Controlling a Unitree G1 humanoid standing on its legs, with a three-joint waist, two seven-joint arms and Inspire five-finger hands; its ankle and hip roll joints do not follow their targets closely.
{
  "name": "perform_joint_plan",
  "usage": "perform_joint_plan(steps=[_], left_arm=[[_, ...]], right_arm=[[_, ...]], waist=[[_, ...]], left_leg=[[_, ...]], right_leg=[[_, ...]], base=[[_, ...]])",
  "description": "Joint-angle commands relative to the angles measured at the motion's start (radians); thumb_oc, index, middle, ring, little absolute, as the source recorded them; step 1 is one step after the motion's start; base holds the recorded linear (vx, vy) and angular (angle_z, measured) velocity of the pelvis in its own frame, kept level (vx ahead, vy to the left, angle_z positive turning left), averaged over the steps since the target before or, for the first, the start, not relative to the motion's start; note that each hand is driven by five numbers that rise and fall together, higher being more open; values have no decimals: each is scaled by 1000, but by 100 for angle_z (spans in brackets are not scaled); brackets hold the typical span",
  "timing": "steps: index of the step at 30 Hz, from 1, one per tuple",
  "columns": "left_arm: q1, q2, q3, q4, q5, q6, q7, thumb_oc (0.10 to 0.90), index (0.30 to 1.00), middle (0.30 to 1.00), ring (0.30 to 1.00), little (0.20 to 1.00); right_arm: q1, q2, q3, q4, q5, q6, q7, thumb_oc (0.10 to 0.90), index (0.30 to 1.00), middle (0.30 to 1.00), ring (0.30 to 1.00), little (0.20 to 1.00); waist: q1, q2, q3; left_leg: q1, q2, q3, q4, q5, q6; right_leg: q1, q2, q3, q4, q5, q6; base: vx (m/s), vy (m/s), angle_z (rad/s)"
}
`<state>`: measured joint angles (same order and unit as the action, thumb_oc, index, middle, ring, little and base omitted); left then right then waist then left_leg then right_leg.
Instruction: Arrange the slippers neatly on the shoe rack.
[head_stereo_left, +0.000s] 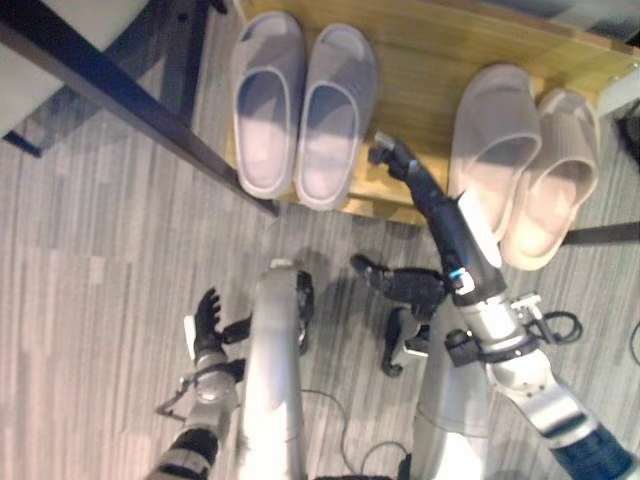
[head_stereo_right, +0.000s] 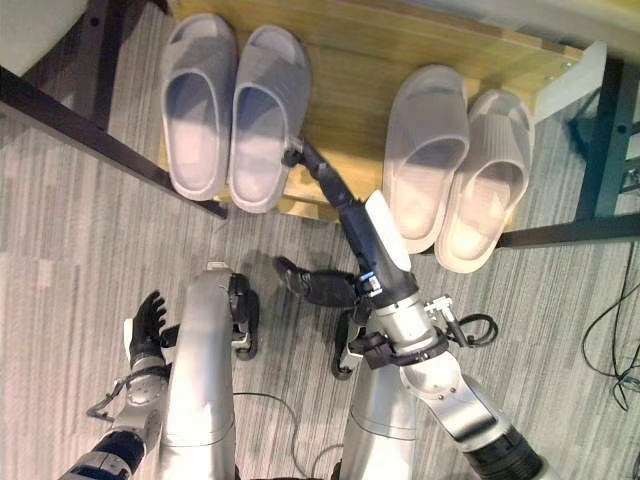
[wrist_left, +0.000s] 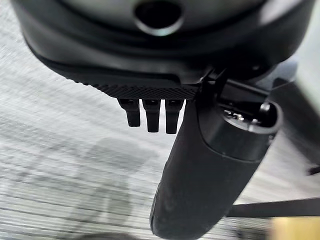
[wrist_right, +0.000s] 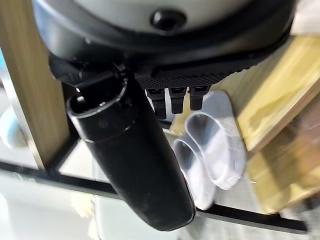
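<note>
Right hand reaches out over the front edge of the shoe rack, fingers straight and loose, holding nothing, tip in the gap btw. the two pairs. Grey slippers lie just to its left; beige slippers just to its right. All four run long axis front-to-back on the rack, heels hanging a bit past the front edge. The outer beige one sits slightly skewed and further out than its mate, toward the rack's right front corner. Looks like that's the one wanting a nudge, and the right hand is far nearer. Left hand is low over the floor, well short of the rack, fingers spread, empty.

Count: 2 grey, 2 beige, 1 rack.
</note>
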<state>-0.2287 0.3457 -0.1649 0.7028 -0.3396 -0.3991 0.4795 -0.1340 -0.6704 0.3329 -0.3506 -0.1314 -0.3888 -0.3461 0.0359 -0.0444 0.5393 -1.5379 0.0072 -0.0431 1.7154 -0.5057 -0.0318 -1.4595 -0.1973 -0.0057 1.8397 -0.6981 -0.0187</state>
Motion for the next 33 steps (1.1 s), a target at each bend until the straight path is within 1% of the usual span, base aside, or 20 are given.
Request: perform_joint_plan(steps=[1,2,3,6,9,10,11,13,15,18,20,23,24,25,26,28,29,30,31,33], left_arm=[[76,100,-32,-107,130,-117,124,800,900,900,900,900],[77,101,-32,-108,131,-117,125,800,900,900,900,900],[94,137,-44,-211,179,-127,142,800,900,900,900,900],[97,141,-46,-232,191,-131,150,800,900,900,900,900],[120,121,-67,-280,182,-139,129,800,900,900,900,900],[125,108,-74,-278,172,-139,114,800,900,900,900,900],[155,75,-92,-284,102,-138,41,800,900,900,900,900],[157,76,-91,-285,100,-137,39,800,900,900,900,900],[192,74,-96,-289,83,-128,-13,800,900,900,900,900],[202,75,-105,-287,76,-116,-47,800,900,900,900,900],[215,72,-112,-277,49,-93,-124,800,900,900,900,900],[231,64,-107,-262,33,-81,-185,800,900,900,900,900],[231,65,-107,-263,33,-81,-186,800,900,900,900,900],[243,64,-113,-259,36,-71,-219,800,900,900,900,900],[249,68,-116,-259,46,-64,-233,800,900,900,900,900],[258,62,-128,-229,73,-46,-246,800,900,900,900,900],[270,48,-150,-199,108,-30,-256,800,900,900,900,900],[270,48,-150,-199,108,-30,-256,800,900,900,900,900],[288,36,-153,-180,103,-13,-285,800,900,900,900,900],[300,24,-159,-157,113,1,-308,800,900,900,900,900]], right_arm=[[-76,41,-68,-186,-34,-120,-120,800,900,900,900,900],[-76,41,-68,-186,-34,-120,-120,800,900,900,900,900],[-41,58,-66,-176,-36,-124,-144,800,900,900,900,900],[-30,58,-60,-167,-60,-119,-153,800,900,900,900,900],[15,52,-41,-102,-85,-96,-147,800,900,900,900,900],[27,61,-38,-72,-86,-88,-147,800,900,900,900,900],[86,123,-34,174,-7,-44,-136,800,900,900,900,900],[86,124,-32,177,-7,-46,-137,800,900,900,900,900],[87,146,-27,284,-18,-22,-120,800,900,900,900,900],[87,172,-20,346,24,-5,-86,800,900,900,900,900],[108,201,-11,431,99,16,-9,800,900,900,900,900],[126,212,-5,502,85,39,31,800,900,900,900,900],[126,213,-4,503,85,39,31,800,900,900,900,900],[138,224,-6,559,79,48,43,800,900,900,900,900],[146,232,-7,588,80,52,50,800,900,900,900,900],[159,250,-25,642,84,53,41,800,900,900,900,900],[167,277,-41,728,113,55,42,800,900,900,900,900],[167,277,-42,728,113,55,42,800,900,900,900,900],[185,309,-59,808,174,70,63,800,900,900,900,900],[206,351,-83,911,267,78,92,800,900,900,900,900]], waist=[[20,-6,-102],[20,-5,-103],[27,4,-144],[26,8,-160],[23,4,-175],[19,2,-182],[13,-11,-212],[14,-9,-209],[16,-18,-215],[19,-22,-203],[24,-33,-207],[25,-35,-232],[25,-35,-228],[24,-33,-242],[23,-31,-255],[17,-25,-264],[13,-16,-279],[13,-16,-279],[10,-9,-306],[3,-1,-339]], left_leg=[[-32,-4,-112,-84,54,12],[-32,-4,-113,-85,55,12],[-31,1,-126,-223,118,14],[-27,-3,-136,-268,138,16],[41,8,-139,-389,177,12],[62,12,-139,-425,189,8],[166,48,-137,-551,230,-2],[174,50,-139,-558,232,-3],[298,74,-135,-666,251,-7],[386,81,-129,-724,256,0],[536,84,-115,-849,279,3],[688,76,-96,-995,307,-1],[696,77,-95,-1001,310,-1],[788,72,-81,-1080,334,-3],[832,69,-73,-1122,342,-6],[931,65,-59,-1230,403,-10],[1039,64,-40,-1328,432,-15],[1041,64,-40,-1329,432,-15],[1127,70,-31,-1426,467,-26],[1215,78,-18,-1519,495,-37]], right_leg=[[11,-45,28,-4,39,-30],[11,-45,27,-6,40,-31],[7,-54,-22,-149,70,-27],[11,-58,-40,-199,96,-22],[74,-63,-60,-331,146,-11],[95,-59,-63,-367,159,-6],[207,-53,-102,-528,215,9],[217,-51,-106,-536,218,8],[339,-24,-126,-686,268,25],[416,-19,-141,-762,296,39],[551,-12,-165,-887,335,54],[680,-4,-185,-997,371,70],[688,-4,-185,-1003,373,70],[777,3,-192,-1078,390,73],[818,6,-196,-1112,398,76],[916,11,-217,-1215,451,74],[1012,25,-224,-1300,482,85],[1013,25,-224,-1301,482,85],[1093,39,-232,-1382,504,92],[1172,55,-236,-1459,521,101]], base=[[-69,31,18],[-200,81,13],[-147,51,11],[-106,53,8],[-107,42,4],[-174,79,8],[-144,71,8],[-88,33,-1],[-103,45,-15],[-32,34,-10],[13,-5,-17],[55,-12,6],[76,-12,15],[85,-25,12],[58,-20,10],[21,-32,3],[63,-45,-3],[119,-91,-2],[94,-82,4],[96,-95,0]])
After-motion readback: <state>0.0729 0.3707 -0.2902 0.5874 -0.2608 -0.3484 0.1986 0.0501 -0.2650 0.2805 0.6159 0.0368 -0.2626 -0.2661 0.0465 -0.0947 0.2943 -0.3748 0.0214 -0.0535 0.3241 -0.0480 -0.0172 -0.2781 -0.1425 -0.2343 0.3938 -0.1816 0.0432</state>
